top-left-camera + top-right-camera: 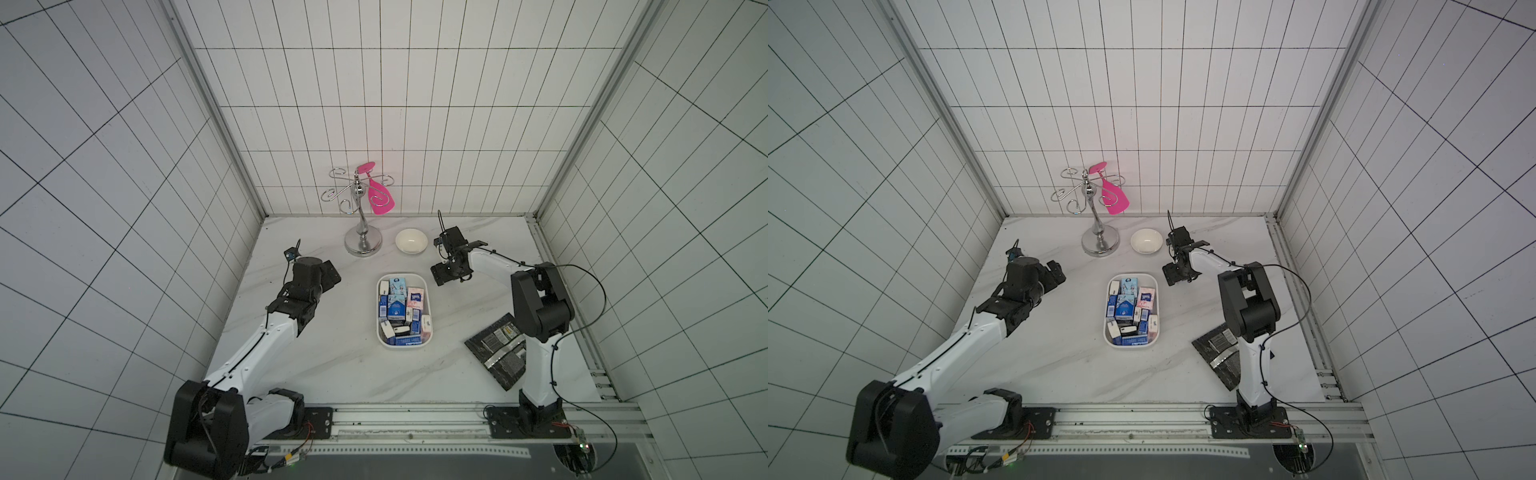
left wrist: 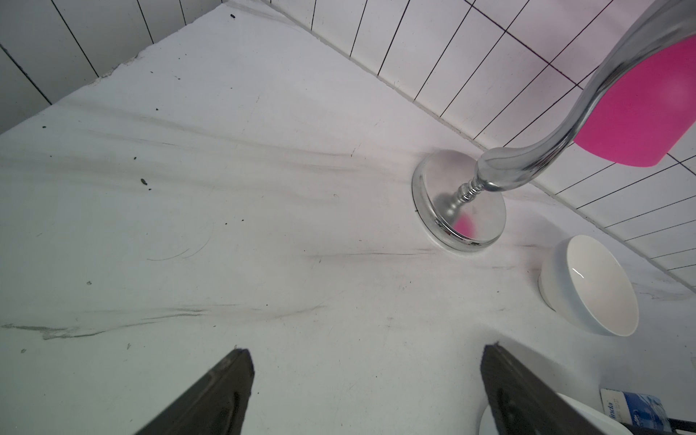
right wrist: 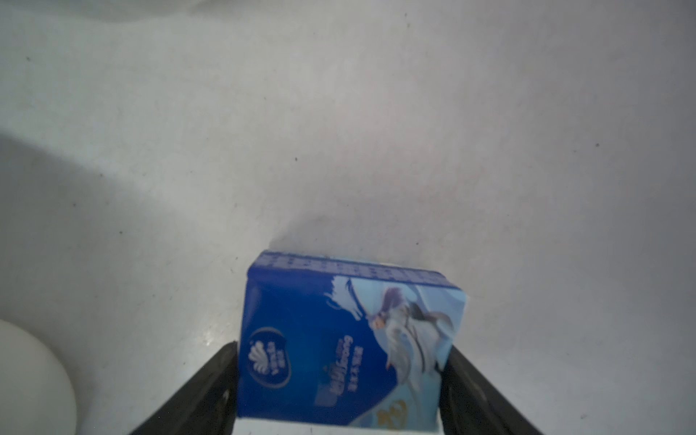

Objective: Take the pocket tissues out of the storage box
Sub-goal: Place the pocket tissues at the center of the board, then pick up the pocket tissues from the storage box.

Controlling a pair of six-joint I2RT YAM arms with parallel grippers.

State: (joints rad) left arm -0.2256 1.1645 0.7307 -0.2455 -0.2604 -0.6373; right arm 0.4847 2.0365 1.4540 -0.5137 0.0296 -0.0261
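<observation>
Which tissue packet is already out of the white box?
The blue packet in the right gripper, over bare table; the other packets lie in the storage box.

1 box (image 1: 378, 312), 1 bowl (image 1: 411, 241), 1 stand (image 1: 363, 244)

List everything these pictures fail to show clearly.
Held blue packet: both top views, hidden beneath the right gripper.
Foil pouches: top views, partly covered by the right arm.
Lower pocket tissues in the storage box: buried under upper ones; print too small.
Left wrist view: storage box cut off by the frame edge.
</observation>
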